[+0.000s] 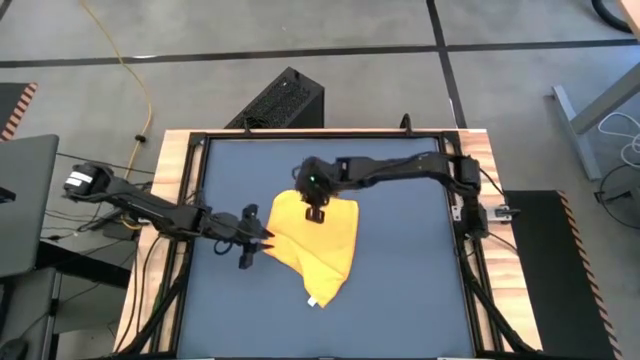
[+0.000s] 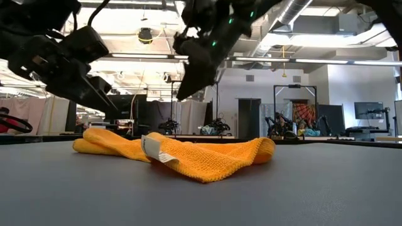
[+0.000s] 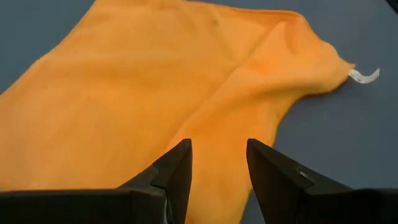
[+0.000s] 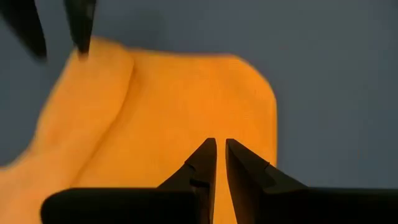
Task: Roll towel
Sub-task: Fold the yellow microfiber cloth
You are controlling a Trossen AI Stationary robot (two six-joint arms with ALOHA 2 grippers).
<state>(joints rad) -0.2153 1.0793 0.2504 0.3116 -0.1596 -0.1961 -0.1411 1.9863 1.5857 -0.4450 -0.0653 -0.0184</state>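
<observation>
Towel (image 1: pixel 318 243) beneath both tools

floor: grey concrete (image 1: pixel 250 40) | cable: yellow (image 1: pixel 130 70) | ceiling: strip lights (image 2: pixel 301 59)

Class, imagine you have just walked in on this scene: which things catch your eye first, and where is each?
A bright yellow soft cloth towel lies crumpled in folds mid-table on the dark blue table mat, its small white tag showing at one edge. The left pincer hovers open at the towel's left edge; the right pincer, nearly closed, hangs over its far side.
</observation>
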